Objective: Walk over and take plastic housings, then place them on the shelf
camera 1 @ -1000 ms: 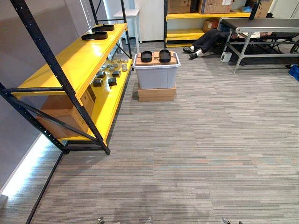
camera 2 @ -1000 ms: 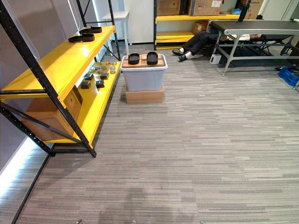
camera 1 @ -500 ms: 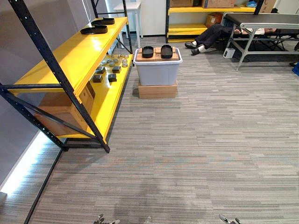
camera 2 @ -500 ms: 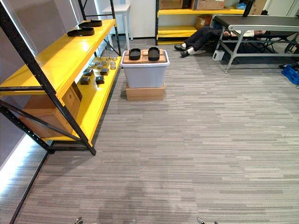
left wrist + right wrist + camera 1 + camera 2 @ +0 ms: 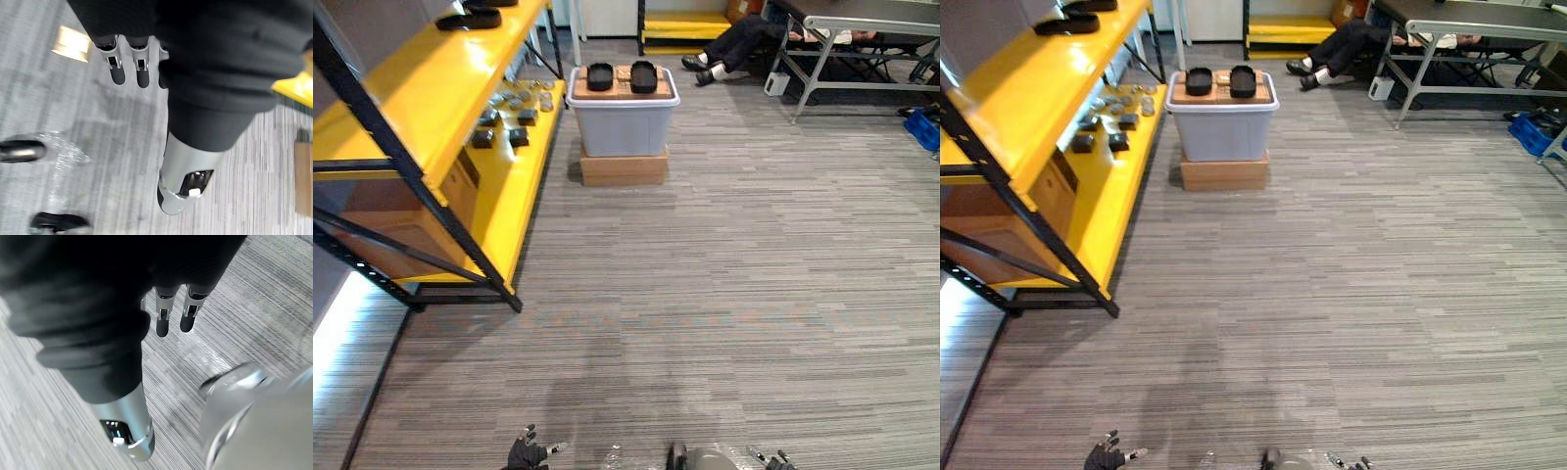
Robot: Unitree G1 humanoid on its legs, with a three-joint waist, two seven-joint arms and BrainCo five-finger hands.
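Two black plastic housings lie side by side on cardboard boxes in an open grey bin, which stands on a flat cardboard box far ahead on the carpet. The yellow shelf with black posts runs along my left; other black housings rest at its far end. My left hand and right hand hang low at my sides, far from the bin. Both are open, with straight fingers over bare carpet, holding nothing.
Small dark and silver parts lie on the lower shelf board, with a cardboard box under the top board. A person's legs stretch out beneath a metal table at the back right. A blue crate sits at the right edge.
The whole picture has shifted as the camera moved: shelf and bin sit further left and higher. Both hands now peek in at the lower edge. The housings have not moved.
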